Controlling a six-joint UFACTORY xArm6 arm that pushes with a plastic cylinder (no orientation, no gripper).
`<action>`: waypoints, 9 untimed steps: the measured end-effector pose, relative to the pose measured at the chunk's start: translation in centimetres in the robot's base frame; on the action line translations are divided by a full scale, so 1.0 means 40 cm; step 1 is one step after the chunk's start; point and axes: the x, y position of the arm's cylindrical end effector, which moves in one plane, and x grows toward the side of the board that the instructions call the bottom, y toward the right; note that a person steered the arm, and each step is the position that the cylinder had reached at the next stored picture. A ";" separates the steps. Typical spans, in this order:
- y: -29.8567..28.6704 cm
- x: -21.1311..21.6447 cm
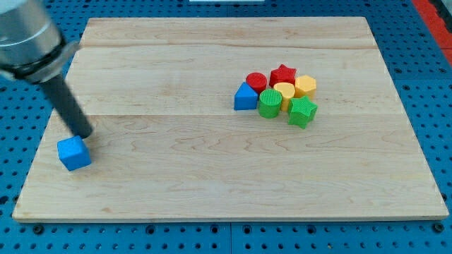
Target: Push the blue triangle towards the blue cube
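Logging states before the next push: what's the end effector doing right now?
No claw fitted, only a rod: my tip holds nothing, sits just above the blue cube, far left of the blue triangle.

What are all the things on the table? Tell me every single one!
blue cube: one, blue, view's left, alone
blue triangle: one, blue, left end of the cluster
red cylinder: one, red, cluster's top
red star: one, red, cluster's top
yellow blocks: two, yellow, cluster's right and middle
green blocks: two, green, cluster's bottom
wooden board: one, light wood, under everything
my tip: one, dark rod, just above the blue cube
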 end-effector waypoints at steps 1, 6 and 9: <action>0.140 -0.133; 0.683 -0.188; 0.625 -0.153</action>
